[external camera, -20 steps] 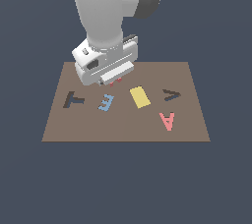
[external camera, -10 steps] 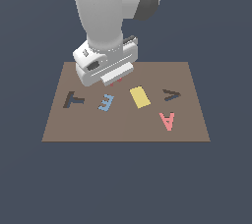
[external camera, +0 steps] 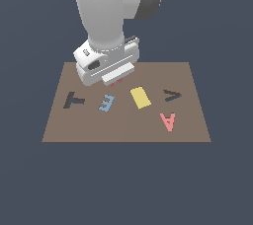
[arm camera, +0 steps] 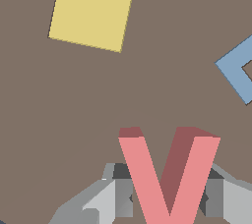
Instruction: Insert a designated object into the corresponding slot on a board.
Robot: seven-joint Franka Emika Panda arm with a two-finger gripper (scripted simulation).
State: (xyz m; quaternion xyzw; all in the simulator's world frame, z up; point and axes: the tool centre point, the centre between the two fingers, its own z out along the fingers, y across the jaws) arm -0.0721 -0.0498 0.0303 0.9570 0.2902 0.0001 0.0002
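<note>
One white robot arm reaches down over a flat brown board [external camera: 126, 120], its gripper [arm camera: 167, 198] low above the back part of the surface. In the wrist view, the grey fingers [arm camera: 115, 196] sit on either side of a pink-red letter V [arm camera: 167, 174], pressed against its arms and holding it. From outside, only a sliver of red shows under the hand. On the board lie a dark T-shaped recess [external camera: 74, 100], a blue letter E [external camera: 106, 102], a yellow rectangle [external camera: 140, 97], the dark V-shaped slot [external camera: 172, 95] and a pink-red letter A [external camera: 168, 121] near that slot
</note>
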